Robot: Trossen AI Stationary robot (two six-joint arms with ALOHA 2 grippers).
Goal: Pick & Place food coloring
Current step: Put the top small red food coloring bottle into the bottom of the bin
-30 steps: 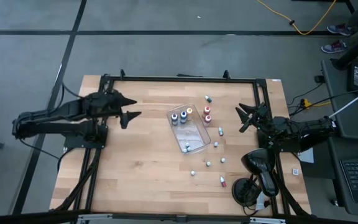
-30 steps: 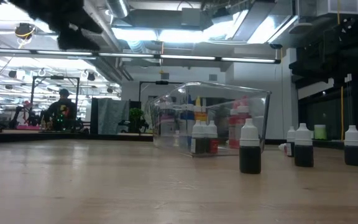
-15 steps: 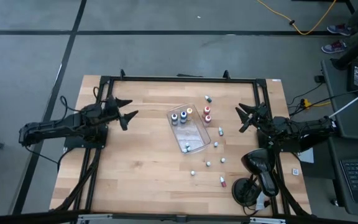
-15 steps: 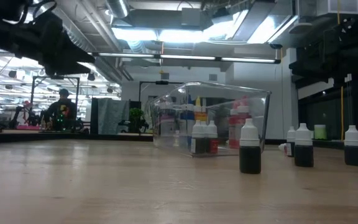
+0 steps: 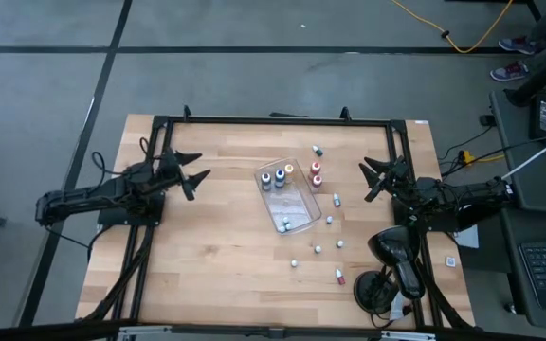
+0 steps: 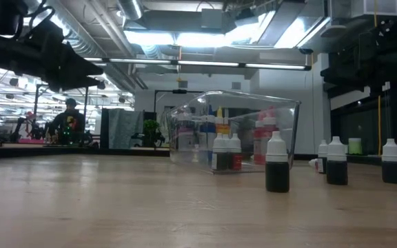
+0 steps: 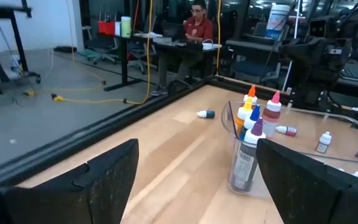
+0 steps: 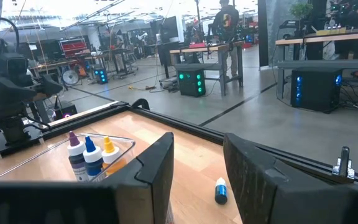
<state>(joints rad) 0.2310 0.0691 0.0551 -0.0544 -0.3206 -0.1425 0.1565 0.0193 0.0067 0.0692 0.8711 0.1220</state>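
High view: the pale wooden table (image 5: pixel 216 256), framed by a black metal rail (image 5: pixel 273 119), has wide bare board along its left half and near edge. The clear rectangular plastic tray (image 5: pixel 297 204) lies at centre, slightly askew. Several tiny food coloring bottles (image 5: pixel 278 177) with light caps stand inside it, some at its far end and some at its near end; others are scattered on the wood to its right and toward the near edge, among them two red ones (image 5: pixel 316 173) just beside the tray and one lying on its side (image 5: pixel 318 150) near the far rail.

The left gripper (image 5: pixel 193 170) hovers over the table's left edge, well apart from the tray, its dark fingers spread wide and holding nothing. The right gripper (image 5: pixel 373 179) hangs at the right edge, near the scattered bottles, fingers partly parted, touching nothing.

In the low view the tray (image 6: pixel 233 131) is see-through with rounded corners, and dark bottles (image 6: pixel 276 163) stand upright on the smooth grained wood.
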